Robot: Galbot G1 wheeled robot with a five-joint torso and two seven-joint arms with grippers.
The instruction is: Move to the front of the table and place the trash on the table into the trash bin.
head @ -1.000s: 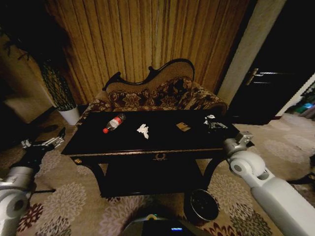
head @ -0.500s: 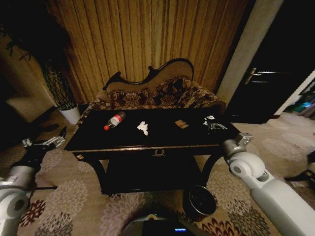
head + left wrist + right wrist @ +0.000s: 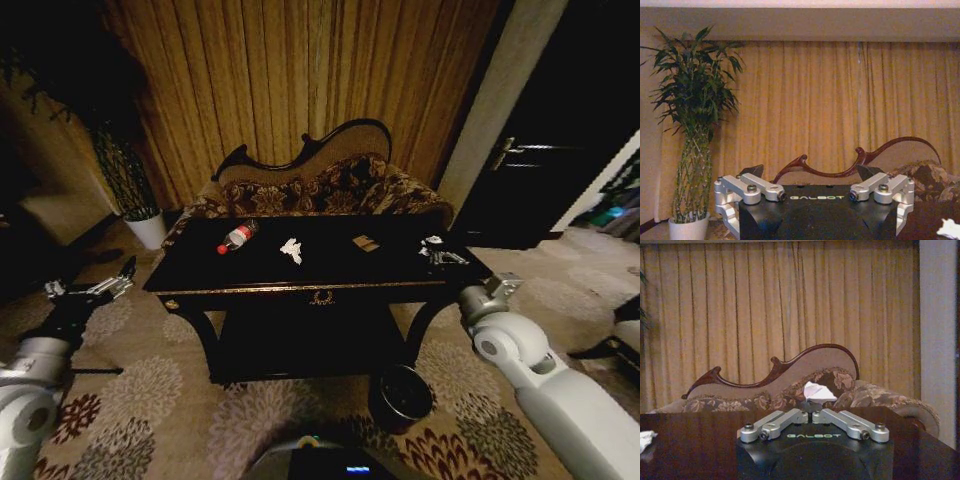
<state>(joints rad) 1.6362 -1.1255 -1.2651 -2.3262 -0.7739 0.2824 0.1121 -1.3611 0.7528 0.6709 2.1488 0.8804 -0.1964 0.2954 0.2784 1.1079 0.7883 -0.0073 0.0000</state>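
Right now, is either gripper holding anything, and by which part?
The right gripper holds a piece of crumpled white paper between its fingertips. The left gripper is open beside the glossy black table; the right gripper is shut on the paper, over its right end.

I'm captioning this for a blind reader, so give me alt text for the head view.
A glossy black table holds a plastic bottle, crumpled paper and small wrappers, with a dark trash bin on the carpet by its front right leg. The left hand and right hand hover at either end.

"GALBOT" stands on the left gripper (image 3: 814,200) body and, more faintly, seemingly on the right gripper (image 3: 814,416) too.
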